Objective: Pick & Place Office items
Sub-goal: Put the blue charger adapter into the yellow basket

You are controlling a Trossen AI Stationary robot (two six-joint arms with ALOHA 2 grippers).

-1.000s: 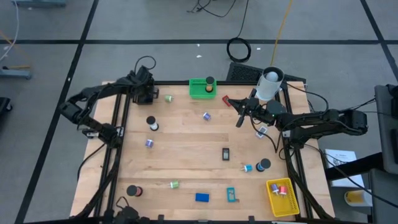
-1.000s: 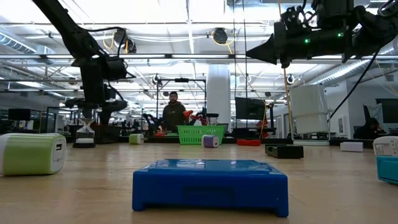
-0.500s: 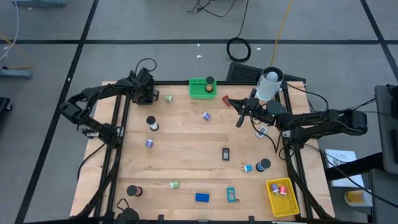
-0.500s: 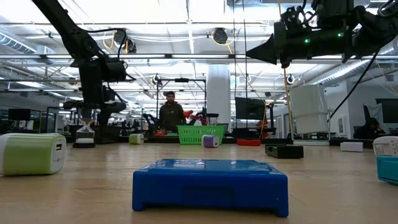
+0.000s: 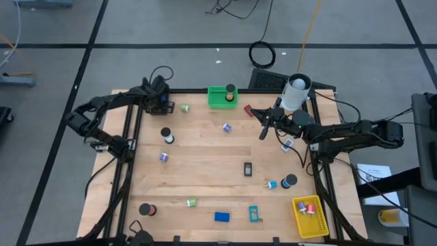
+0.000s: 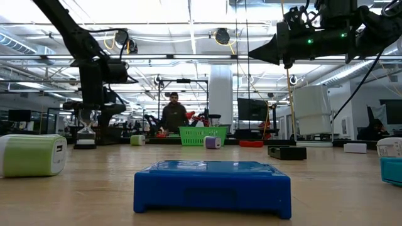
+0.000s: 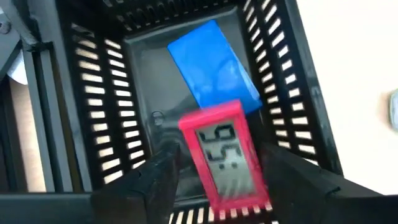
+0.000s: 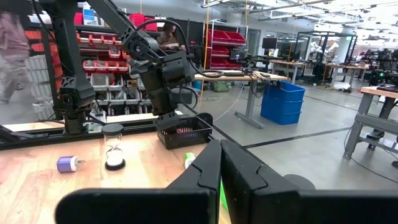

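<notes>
- Here, the left gripper (image 7: 214, 171) hangs over the black bin (image 7: 93, 93) at the table's far-left corner; its fingers (image 7: 158, 177) stand apart on either side of a red timer (image 7: 225, 158), and whether they touch it cannot be told.
- A blue block (image 7: 214, 65) lies on the bin floor, partly under the timer.
- The right gripper (image 5: 262, 132) hovers above the table (image 5: 205, 171) near the white cylinder (image 5: 295, 92), fingers (image 8: 205, 174) clenched on nothing.
- Other office items lie scattered: a blue block (image 5: 222, 216), green and white USB charger, purple and white USB charger, black-ended hourglass (image 5: 290, 180).
- Beyond: green bin (image 5: 220, 97), yellow bin (image 5: 308, 215).
</notes>
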